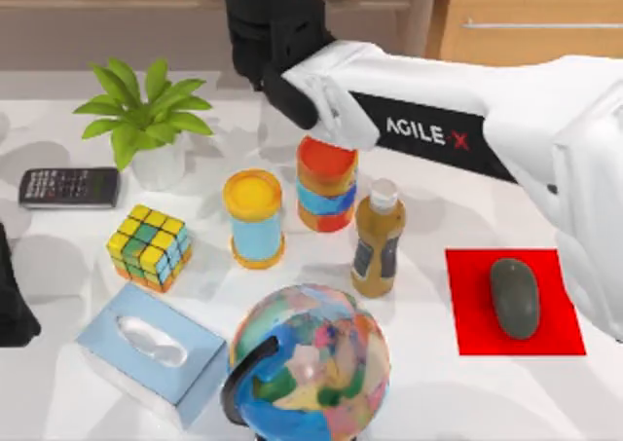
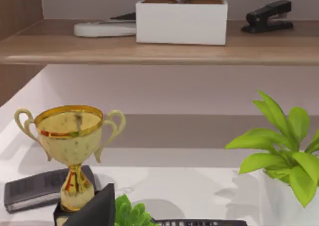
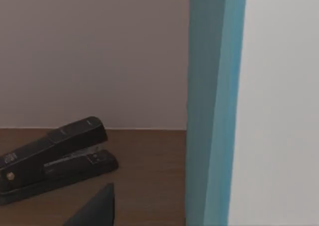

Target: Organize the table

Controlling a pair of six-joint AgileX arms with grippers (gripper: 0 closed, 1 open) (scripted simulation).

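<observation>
The white table [image 1: 438, 392] holds a potted plant [image 1: 146, 120], a calculator [image 1: 68, 187], a colour cube [image 1: 149, 247], a blue tissue box [image 1: 151, 351], a globe [image 1: 311, 363], a yellow-lidded can [image 1: 254, 217], a striped stack of cups [image 1: 326, 183] and a brown bottle [image 1: 378, 238]. My right arm [image 1: 438, 120] reaches from the right across the table to the back shelf. A dark part of my right gripper [image 3: 97, 208] hangs near a black stapler [image 3: 55, 153] on the wooden shelf, beside an upright blue-and-white panel [image 3: 214, 106]. My left gripper [image 1: 12, 305] stays at the table's left edge.
A grey mouse [image 1: 514, 298] lies on a red mat [image 1: 467, 334] at the right. A wooden drawer cabinet [image 1: 535, 18] stands at the back right. The left wrist view shows a gold trophy [image 2: 72, 141] below the shelf, and a white box [image 2: 180, 21] and a stapler [image 2: 266, 16] on the shelf.
</observation>
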